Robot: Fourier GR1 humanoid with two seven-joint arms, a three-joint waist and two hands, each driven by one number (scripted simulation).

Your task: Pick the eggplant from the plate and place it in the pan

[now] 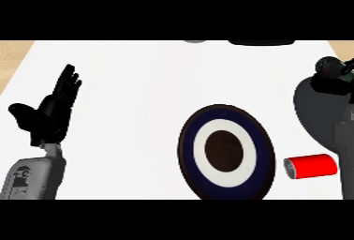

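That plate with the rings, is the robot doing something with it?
Not at this moment. The plate lies on the white counter with nothing on it, and the eggplant shows at the right edge. The left hand rests open at the left, fingers up. The right hand is raised at the right edge; it holds the eggplant over the dark pan. A red can lies beside the plate.
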